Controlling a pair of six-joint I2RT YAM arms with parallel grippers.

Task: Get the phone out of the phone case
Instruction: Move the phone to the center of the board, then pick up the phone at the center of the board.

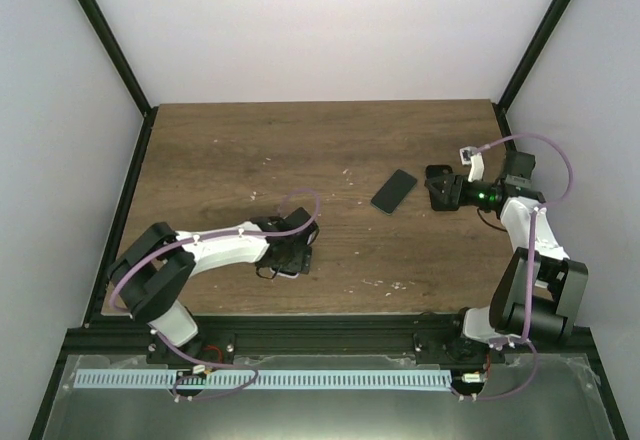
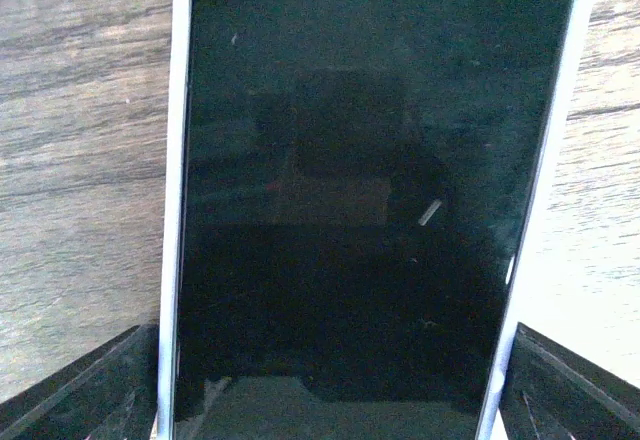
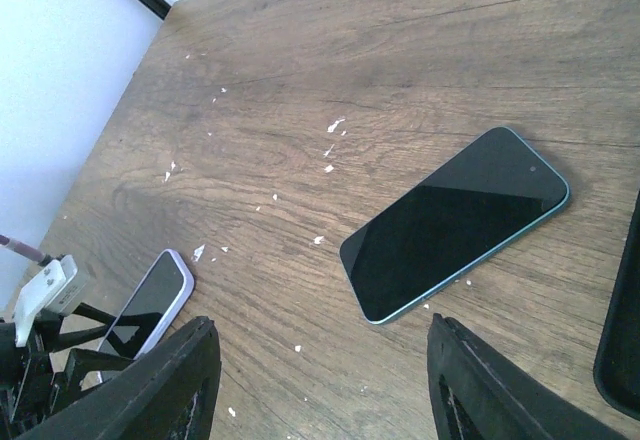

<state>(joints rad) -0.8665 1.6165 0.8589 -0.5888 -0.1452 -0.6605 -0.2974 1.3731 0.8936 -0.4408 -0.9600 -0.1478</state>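
The phone [image 2: 350,190] is a black glass slab that fills the left wrist view, with the pale lilac phone case [image 2: 172,210] as a thin rim down both long edges. My left gripper [image 2: 330,400] straddles it, a finger [image 2: 100,385] close against each side. Its jaws are spread wide and I cannot see them pressing. In the top view the left gripper [image 1: 290,255] hides the phone. The right wrist view shows the phone [image 3: 150,305] lying flat in its case [image 3: 186,278]. My right gripper [image 1: 432,188] is open and empty.
A second black phone [image 1: 393,191] with a thin pale teal rim lies at centre right, just left of my right gripper. It also shows in the right wrist view [image 3: 455,222]. White specks dot the wooden table [image 1: 250,150]. Black frame posts and white walls stand at the sides.
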